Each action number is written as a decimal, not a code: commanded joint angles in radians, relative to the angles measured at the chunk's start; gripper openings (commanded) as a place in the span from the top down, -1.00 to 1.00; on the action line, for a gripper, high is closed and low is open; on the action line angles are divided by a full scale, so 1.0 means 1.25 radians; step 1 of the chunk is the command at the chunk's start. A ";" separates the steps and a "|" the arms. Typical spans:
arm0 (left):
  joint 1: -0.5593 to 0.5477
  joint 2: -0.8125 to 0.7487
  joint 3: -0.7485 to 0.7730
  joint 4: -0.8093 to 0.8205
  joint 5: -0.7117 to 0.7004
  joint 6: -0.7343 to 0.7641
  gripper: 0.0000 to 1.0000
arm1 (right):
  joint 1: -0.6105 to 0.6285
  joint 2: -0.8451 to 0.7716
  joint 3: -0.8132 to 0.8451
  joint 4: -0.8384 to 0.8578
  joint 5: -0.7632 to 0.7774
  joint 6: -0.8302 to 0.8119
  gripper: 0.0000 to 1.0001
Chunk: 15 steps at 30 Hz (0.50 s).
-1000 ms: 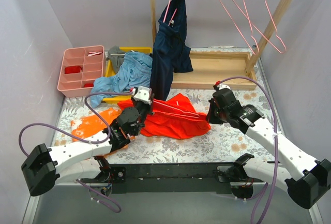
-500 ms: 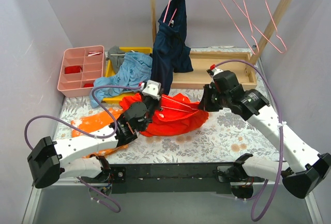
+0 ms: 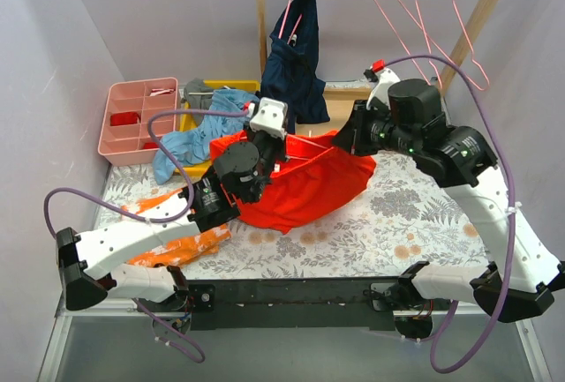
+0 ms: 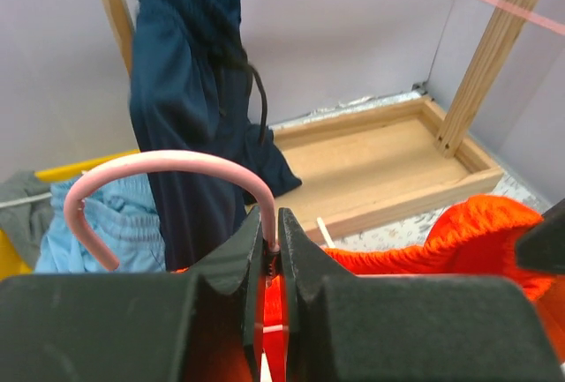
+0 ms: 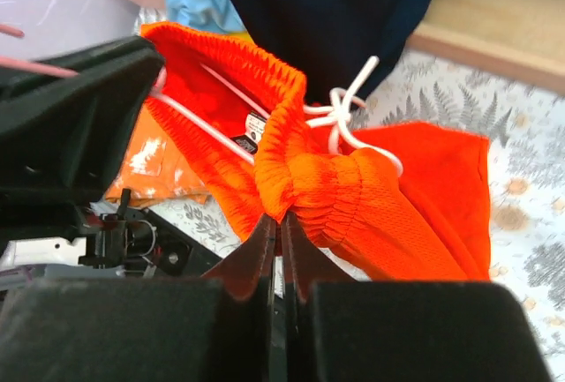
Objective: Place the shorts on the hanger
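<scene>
The red-orange shorts (image 3: 300, 183) hang off the table between my two grippers, their lower part drooping to the floral cloth. My left gripper (image 3: 263, 141) is shut on the neck of a pink wire hanger, just below its hook (image 4: 168, 163); the hanger's body is mostly hidden inside the shorts. In the left wrist view the gripper (image 4: 270, 223) pinches the wire, with the shorts (image 4: 459, 241) to the right. My right gripper (image 3: 355, 139) is shut on the shorts' elastic waistband (image 5: 318, 197); the gripper (image 5: 279, 223) grips the bunched edge beside the white drawstring (image 5: 340, 108).
A navy garment (image 3: 291, 64) hangs on the wooden rack (image 3: 259, 20). Spare pink hangers (image 3: 424, 11) hang at upper right. A pink tray (image 3: 137, 117), a yellow bin (image 3: 221, 86) and a light blue garment (image 3: 199, 131) lie at the left. An orange splotched garment (image 3: 177, 245) lies front left.
Both arms have risen and moved toward the rack, lifting the shorts and hanger off the table. The shorts now hang stretched between the two grippers.
</scene>
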 commanded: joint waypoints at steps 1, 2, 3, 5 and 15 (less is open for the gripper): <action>-0.014 -0.012 0.185 -0.207 -0.002 0.027 1.00 | 0.002 -0.039 0.091 0.001 -0.029 -0.076 0.57; -0.018 0.002 0.219 -0.275 0.015 0.028 1.00 | 0.002 -0.049 0.097 0.013 -0.049 -0.092 0.46; -0.023 0.011 0.252 -0.308 0.009 0.028 1.00 | 0.002 -0.061 0.103 0.023 -0.055 -0.107 0.37; -0.040 0.034 0.354 -0.406 0.008 0.034 1.00 | 0.002 -0.103 0.099 0.045 -0.064 -0.150 0.20; -0.067 0.028 0.308 -0.490 0.063 -0.008 1.00 | 0.002 -0.292 -0.152 0.086 -0.134 -0.318 -0.32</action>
